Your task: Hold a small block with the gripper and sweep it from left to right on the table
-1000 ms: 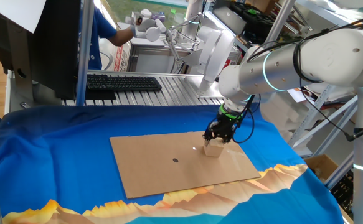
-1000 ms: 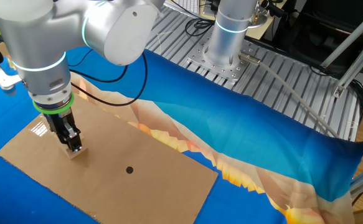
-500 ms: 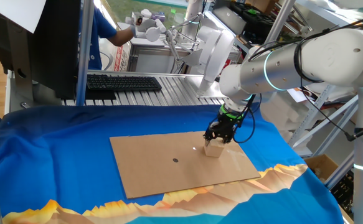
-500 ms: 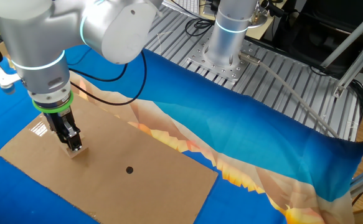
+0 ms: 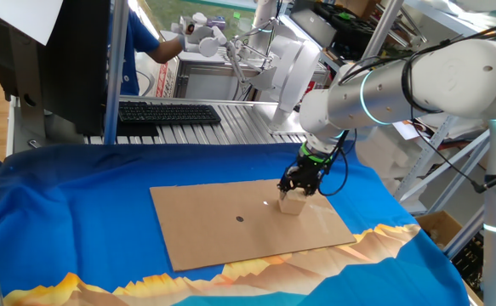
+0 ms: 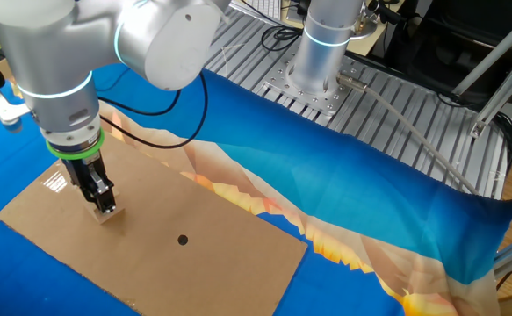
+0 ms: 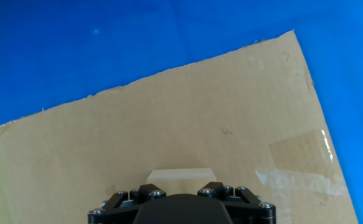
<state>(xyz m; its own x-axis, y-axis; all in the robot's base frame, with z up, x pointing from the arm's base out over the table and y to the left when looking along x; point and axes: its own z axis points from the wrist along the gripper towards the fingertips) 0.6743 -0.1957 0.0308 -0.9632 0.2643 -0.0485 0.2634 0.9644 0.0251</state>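
The small tan block (image 5: 293, 204) sits on the brown cardboard sheet (image 5: 230, 234), near its right side. My black gripper (image 5: 299, 186) with the green ring stands straight over the block and is shut on it. In the other fixed view the gripper (image 6: 103, 204) holds the block (image 6: 107, 213) on the cardboard (image 6: 203, 263). In the hand view the block's top (image 7: 180, 175) shows just above the black gripper body (image 7: 180, 205); the fingertips themselves are hidden. The table's blue cloth (image 5: 69, 212) with the orange mountain print surrounds the sheet.
A tiny dark dot (image 5: 240, 218) marks the cardboard left of the block; it also shows in the other fixed view (image 6: 183, 239). A grey metal bench with a keyboard (image 5: 169, 112) stands behind the table. A person in blue (image 5: 141, 47) works at the back.
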